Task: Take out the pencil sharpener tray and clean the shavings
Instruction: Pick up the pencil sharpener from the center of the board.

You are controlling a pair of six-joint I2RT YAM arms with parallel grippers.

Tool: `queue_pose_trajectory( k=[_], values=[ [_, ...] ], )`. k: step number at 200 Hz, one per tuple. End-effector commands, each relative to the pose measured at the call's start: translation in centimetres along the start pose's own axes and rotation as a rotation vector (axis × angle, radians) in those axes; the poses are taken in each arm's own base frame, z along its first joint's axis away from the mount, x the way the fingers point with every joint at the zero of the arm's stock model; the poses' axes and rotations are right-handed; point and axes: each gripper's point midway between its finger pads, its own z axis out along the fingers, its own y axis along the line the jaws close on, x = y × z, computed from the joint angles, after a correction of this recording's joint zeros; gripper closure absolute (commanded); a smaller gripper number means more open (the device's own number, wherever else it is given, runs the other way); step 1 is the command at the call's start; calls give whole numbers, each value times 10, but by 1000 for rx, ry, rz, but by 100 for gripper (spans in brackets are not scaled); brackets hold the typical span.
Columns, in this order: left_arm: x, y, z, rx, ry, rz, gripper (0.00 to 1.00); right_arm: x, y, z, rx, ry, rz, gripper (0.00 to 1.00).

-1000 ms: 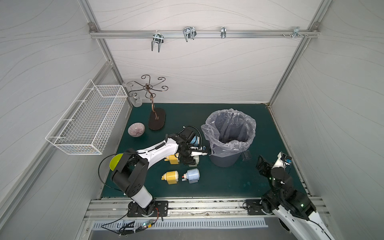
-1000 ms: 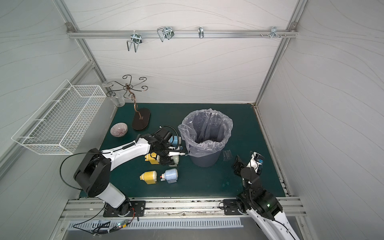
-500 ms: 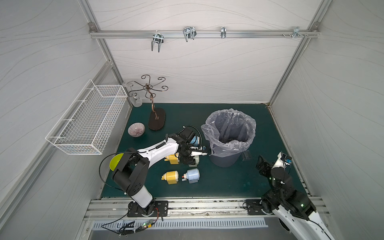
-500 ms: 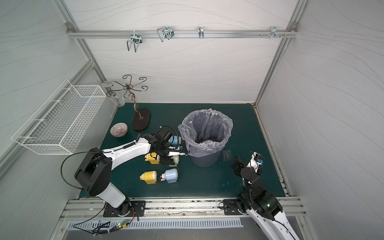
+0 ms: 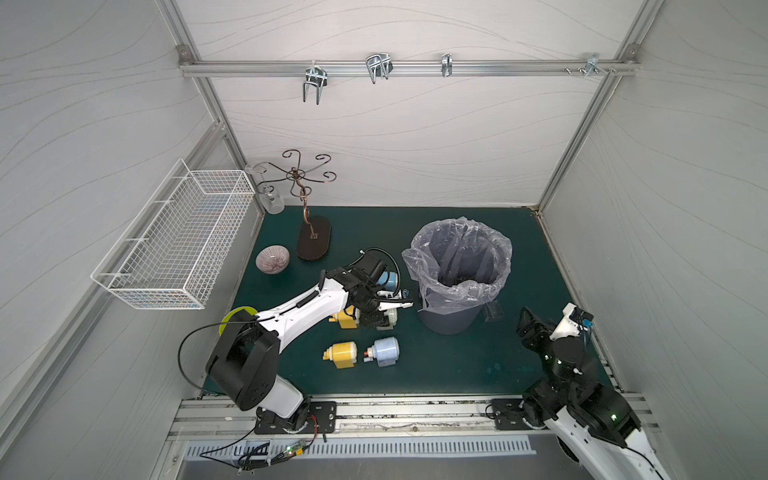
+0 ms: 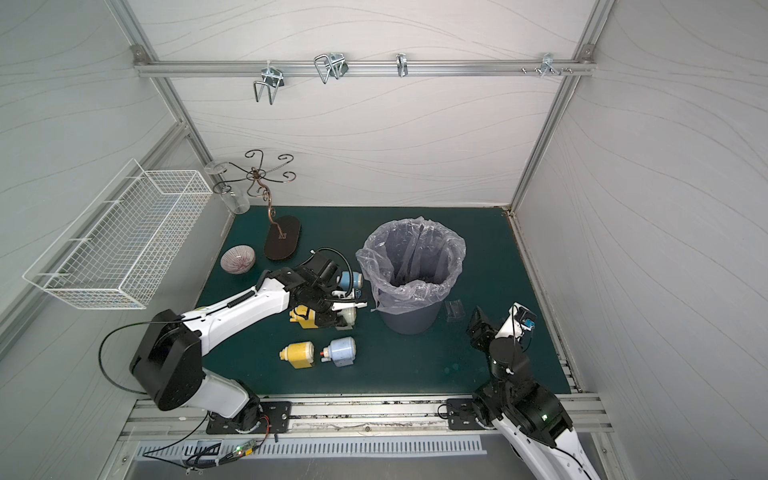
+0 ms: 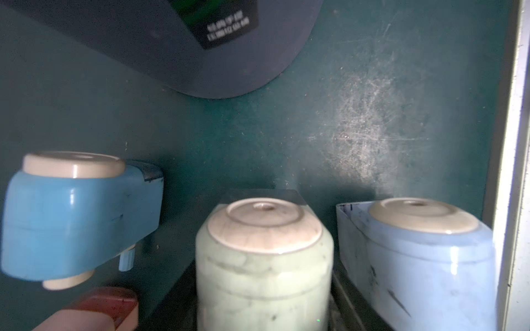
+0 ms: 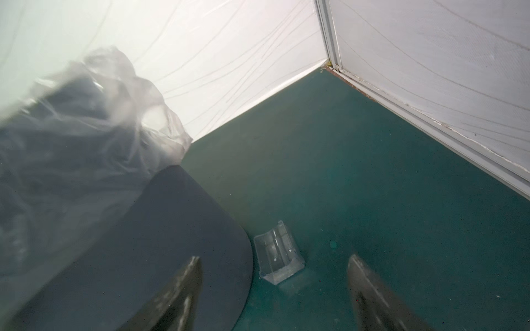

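Bin (image 5: 451, 320) with a clear plastic liner stands near the middle of the green mat (image 5: 457, 374) in both top views; dark shavings (image 5: 457, 277) lie at the bottom of the liner, too small to tell singly; the clear tray (image 8: 279, 252) lies on the mat just beside the bin's foot, on the right arm's side, its hollow facing up, well apart from every sharpener.

The right gripper (image 8: 275, 258) hangs low over the mat, short of the tray; its two fingers (image 8: 183, 286) are spread wide and released, touching neither the tray nor the bin.

The left arm reaches across the mat to a cluster of sharpeners on the bin's other side; the left gripper (image 5: 376, 320) is clenched on the pale green sharpener (image 7: 263, 258), with a dark finger edge pressed against each flank in the left wrist view; whether that sharpener rests on the mat or is lifted off it I cannot tell; a yellow sharpener (image 5: 345, 318) sits just beside it, partly under the arm; a blue sharpener (image 5: 388, 280) lies farther back, near the liner.

Nearer the front edge, a second yellow sharpener (image 5: 341, 354) and a pale blue sharpener (image 5: 384, 351) lie side by side, close but apart; a striped bowl (image 5: 272, 258), a metal hook stand (image 5: 313, 239) and a glass (image 5: 270, 201) occupy the back left corner; a wire basket (image 5: 178, 241) hangs on the left wall.
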Motion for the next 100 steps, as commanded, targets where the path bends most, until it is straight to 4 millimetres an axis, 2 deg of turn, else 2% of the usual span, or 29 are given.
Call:
queue_pose_trajectory(
  k=[1,26,52,68,100],
  values=[
    [-13,-4,-25,-15,-45,25,100,-29,16,-10,-70,-78,0,21],
    [-17,-8,-42,-39,-77,30,100,-48,38,-16,-149,-113,-71,21],
    [-16,-18,-59,-44,-89,25,100,-62,70,-17,-242,-89,-131,12],
    [-16,-26,-72,-42,-101,27,100,-66,101,-18,-349,-40,-166,10],
    [-35,-49,-112,31,-198,7,100,-70,168,-24,-594,46,-279,6]
  ],
)
